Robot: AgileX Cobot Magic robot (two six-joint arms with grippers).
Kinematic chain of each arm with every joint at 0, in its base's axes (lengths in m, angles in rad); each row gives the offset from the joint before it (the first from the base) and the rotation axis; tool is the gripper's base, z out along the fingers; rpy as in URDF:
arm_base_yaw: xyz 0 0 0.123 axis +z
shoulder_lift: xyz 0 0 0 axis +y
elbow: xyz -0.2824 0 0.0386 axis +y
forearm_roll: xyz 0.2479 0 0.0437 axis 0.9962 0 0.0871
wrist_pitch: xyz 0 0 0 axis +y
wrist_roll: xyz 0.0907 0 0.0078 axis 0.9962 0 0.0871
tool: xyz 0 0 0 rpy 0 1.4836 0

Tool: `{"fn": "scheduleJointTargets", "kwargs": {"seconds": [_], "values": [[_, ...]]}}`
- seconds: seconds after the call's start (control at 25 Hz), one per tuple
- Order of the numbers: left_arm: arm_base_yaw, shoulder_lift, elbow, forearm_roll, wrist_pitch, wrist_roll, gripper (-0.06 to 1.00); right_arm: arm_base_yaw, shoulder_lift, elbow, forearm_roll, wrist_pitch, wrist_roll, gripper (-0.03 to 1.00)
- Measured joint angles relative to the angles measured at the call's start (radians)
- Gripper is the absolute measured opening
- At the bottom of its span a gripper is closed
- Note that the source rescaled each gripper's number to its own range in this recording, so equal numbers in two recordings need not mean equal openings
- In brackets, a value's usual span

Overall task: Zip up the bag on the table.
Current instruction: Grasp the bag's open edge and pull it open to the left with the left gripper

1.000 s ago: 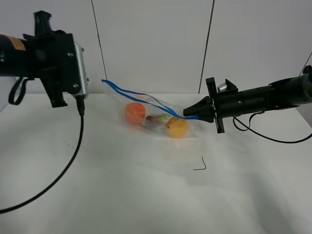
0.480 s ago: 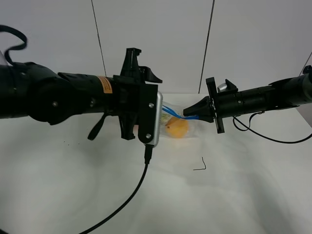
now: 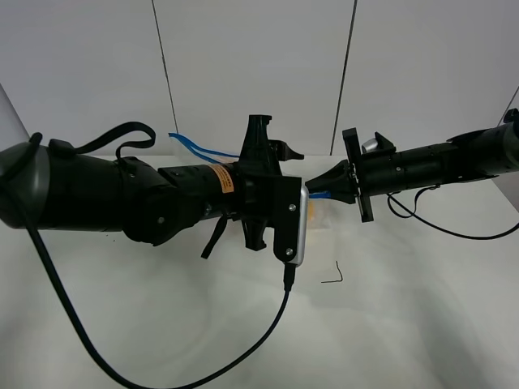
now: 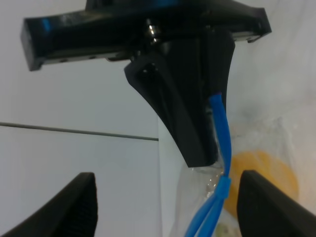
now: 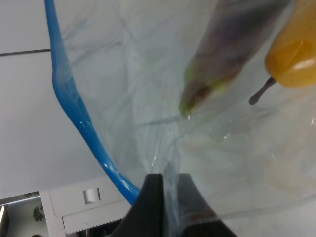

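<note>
White matte table (image 3: pixel 146 324); small black L mark (image 3: pixel 332 275) right of centre; black cable (image 3: pixel 256 344) trails across front. Pale panelled wall (image 3: pixel 251 57) behind, thin dark vertical seams. Clear bag (image 5: pixel 148 84) at table's back middle, mostly hidden behind left arm in high view. Blue zipper strip (image 3: pixel 195 146) lifts toward wall. Yellow fruit (image 4: pixel 264 173) inside. Right gripper (image 3: pixel 312 189) pinched tight on bag corner at strip. Left gripper (image 4: pixel 168 197) spread wide, empty, facing that pinch.
</note>
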Motion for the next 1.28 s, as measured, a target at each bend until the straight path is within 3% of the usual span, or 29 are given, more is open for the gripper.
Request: {"fn": "scheduleJointTargets", "kwargs": {"seconds": [0.56,0.72,0.96,1.28], "values": [[0.0,0.1,0.003,0.003,-0.145,-0.001,0.74,0.0,0.0,0.0,0.0,0.0,0.001,0.0],[0.0,0.101,0.003,0.003,-0.155,-0.001,0.73,0.0,0.0,0.0,0.0,0.0,0.001,0.0],[0.0,0.101,0.003,0.003,-0.155,-0.023,0.63,0.0,0.0,0.0,0.0,0.0,0.005,0.0],[0.0,0.12,0.003,0.003,-0.171,-0.028,0.61,0.0,0.0,0.0,0.0,0.0,0.008,0.0]]}}
